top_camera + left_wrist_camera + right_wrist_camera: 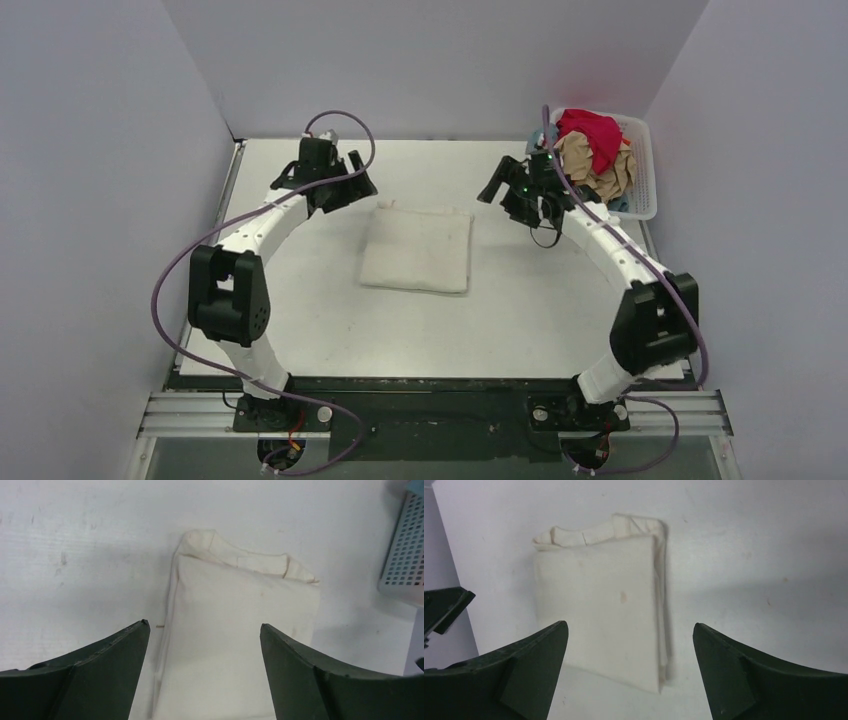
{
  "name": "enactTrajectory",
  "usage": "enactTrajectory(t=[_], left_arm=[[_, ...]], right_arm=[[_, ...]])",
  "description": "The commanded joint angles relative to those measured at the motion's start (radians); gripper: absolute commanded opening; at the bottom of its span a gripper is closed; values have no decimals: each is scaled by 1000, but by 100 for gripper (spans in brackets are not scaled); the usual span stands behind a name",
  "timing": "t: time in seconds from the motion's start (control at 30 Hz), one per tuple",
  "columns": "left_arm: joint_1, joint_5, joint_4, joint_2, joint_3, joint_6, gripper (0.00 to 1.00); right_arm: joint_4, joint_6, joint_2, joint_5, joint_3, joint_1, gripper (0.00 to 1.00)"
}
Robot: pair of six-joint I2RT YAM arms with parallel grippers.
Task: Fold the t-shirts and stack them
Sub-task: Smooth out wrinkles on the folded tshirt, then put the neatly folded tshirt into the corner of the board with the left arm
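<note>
A cream-white t-shirt point(417, 250) lies folded into a neat rectangle in the middle of the table point(300, 330), flat, with its neckband showing along one short end in both wrist views. Nothing touches it.

The left pincer point(352, 186) hangs over the table toward the far left corner, just off the shirt's far left corner. Its jaws are spread wide and grip nothing. The right pincer point(497, 188) hangs toward the far right, between the folded shirt and the white slatted basket point(647, 170), and is likewise released and empty.

The basket sits at the far right corner of the table. Crumpled shirts are heaped in it, a magenta-red t-shirt point(592, 132) on top of a tan t-shirt point(592, 168).
</note>
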Motion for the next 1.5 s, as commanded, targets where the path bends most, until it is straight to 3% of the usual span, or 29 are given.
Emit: enactTrajectory(t=[0.0,0.13,0.43,0.63,0.67,0.73,1.0,1.13,1.47], left_arm=[[2,-35,-55,-11,-138,52,92],[0,12,-18,2,-220,68,87],[-47,95,8,109,-235,88,56],[-78,35,-34,179,-184,85,29],[-80,18,-39,187,-173,80,15],[-76,-23,-69,212,-142,72,0],[55,-262,-192,216,1,72,0],[156,-286,-177,243,93,117,0],[394,-337,-292,545,523,197,0]], right_arm=[[-77,-15,-223,127,-239,6,91],[-145,-28,-396,223,-382,1,94],[-222,-49,-567,301,-509,-10,94],[-223,-72,-541,327,-493,-16,94],[-222,-80,-535,331,-491,-18,94],[-219,-93,-513,338,-484,-22,94],[-193,-135,-429,358,-445,-41,91],[-184,-155,-383,373,-426,-49,90],[-184,-170,-303,365,-401,-79,88]])
